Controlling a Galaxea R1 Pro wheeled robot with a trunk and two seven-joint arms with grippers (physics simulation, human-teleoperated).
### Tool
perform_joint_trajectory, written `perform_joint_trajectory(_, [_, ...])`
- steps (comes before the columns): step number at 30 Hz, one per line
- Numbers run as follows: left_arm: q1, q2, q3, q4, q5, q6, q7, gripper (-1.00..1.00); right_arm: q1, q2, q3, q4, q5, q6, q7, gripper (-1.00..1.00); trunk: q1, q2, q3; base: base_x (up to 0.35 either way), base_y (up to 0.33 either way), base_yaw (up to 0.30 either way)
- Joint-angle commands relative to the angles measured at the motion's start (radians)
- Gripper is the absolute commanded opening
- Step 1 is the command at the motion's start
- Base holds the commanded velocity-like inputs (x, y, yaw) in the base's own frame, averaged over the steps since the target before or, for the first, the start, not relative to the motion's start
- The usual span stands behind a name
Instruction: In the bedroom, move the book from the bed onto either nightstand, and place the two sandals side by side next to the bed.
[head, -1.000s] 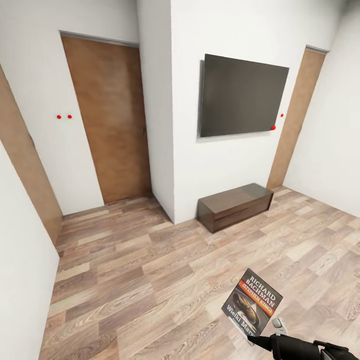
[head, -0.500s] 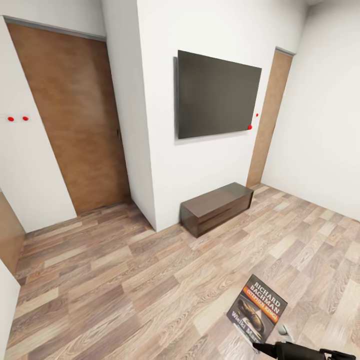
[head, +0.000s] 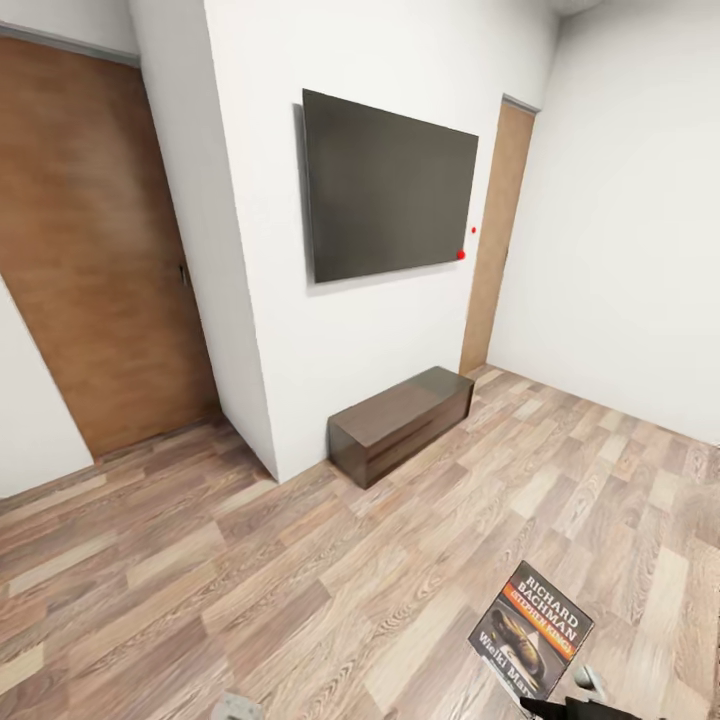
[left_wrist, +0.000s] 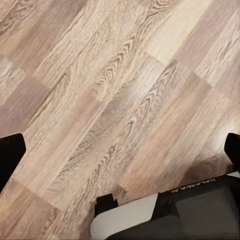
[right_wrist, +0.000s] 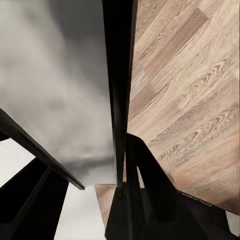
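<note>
Head: my right pincer (head: 560, 708) pinches the book (head: 532, 642) by its near edge, cover up, above the floor (head: 300, 580). Right wrist: fingers (right_wrist: 131, 170) clamp the two covers. Left wrist: left pincer (left_wrist: 120, 150) spread, empty. Keep it level until a nightstand shows.

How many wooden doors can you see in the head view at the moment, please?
2. One wide brown door stands at the left, beside the wall that carries the TV; a narrower door stands right of the TV, near the room's corner. Others may lie outside the picture.
</note>
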Motion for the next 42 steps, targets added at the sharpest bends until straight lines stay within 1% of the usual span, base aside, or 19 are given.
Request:
perform_joint_trajectory(1, [-0.001,-0.001,0.008,-0.007,-0.030,0.007,-0.005,1.00,-0.001,-0.001,-0.014,0.000,-0.012,0.011,-0.014,-1.00,0.001,-0.002,-0.002,0.333,0.000,-0.137])
perform_joint_trajectory(2, [-0.001,-0.001,0.008,-0.012,-0.043,0.013,-0.006,1.00,-0.001,-0.001,-0.044,0.001,-0.012,0.011,-0.038,-1.00,0.001,-0.002,-0.002,0.333,0.000,-0.125])
perform_joint_trajectory(3, [-0.001,-0.001,0.009,-0.014,-0.051,0.017,-0.007,1.00,-0.001,-0.001,-0.083,0.001,-0.012,0.011,-0.066,-1.00,0.001,-0.002,-0.002,0.332,0.000,-0.118])
perform_joint_trajectory(5, [-0.001,0.000,0.009,-0.015,-0.059,0.019,-0.007,1.00,-0.001,-0.001,-0.163,0.002,-0.012,0.010,-0.106,-1.00,0.001,-0.002,-0.002,0.332,0.000,-0.118])
perform_joint_trajectory(6, [-0.001,0.002,0.010,-0.013,-0.060,0.019,-0.007,1.00,-0.001,-0.001,-0.191,0.004,-0.012,0.010,-0.117,-1.00,0.001,-0.002,-0.002,0.332,0.000,-0.121])
perform_joint_trajectory(8, [-0.001,0.003,0.011,-0.011,-0.061,0.015,-0.007,1.00,-0.001,-0.001,-0.220,0.020,-0.012,0.009,-0.128,-1.00,0.001,-0.002,-0.002,0.332,0.000,-0.122])
perform_joint_trajectory(9, [-0.001,0.004,0.011,-0.007,-0.060,-0.002,-0.007,1.00,-0.001,-0.001,-0.233,0.052,-0.012,0.008,-0.133,-1.00,0.001,-0.002,-0.002,0.333,0.000,-0.122])
perform_joint_trajectory(12, [0.000,0.005,0.012,0.013,-0.060,-0.039,-0.007,1.00,-0.001,0.000,-0.239,0.075,-0.012,-0.010,-0.134,-1.00,0.001,-0.002,-0.002,0.333,0.000,-0.117])
perform_joint_trajectory(16, [0.000,0.005,0.013,0.027,-0.060,-0.058,-0.004,1.00,-0.001,0.000,-0.241,0.084,-0.012,-0.025,-0.135,-1.00,0.001,-0.002,-0.002,0.333,0.000,-0.109])
perform_joint_trajectory(30, [0.000,0.005,0.012,0.037,-0.058,-0.062,-0.001,1.00,-0.001,-0.001,-0.241,0.087,-0.012,-0.029,-0.135,-1.00,0.001,-0.002,-0.002,0.330,-0.018,-0.120])
perform_joint_trajectory(42, [0.001,0.003,0.011,0.037,-0.059,-0.062,0.000,1.00,-0.001,-0.001,-0.241,0.087,-0.012,-0.029,-0.133,-1.00,0.001,-0.002,-0.007,0.305,-0.115,-0.247])
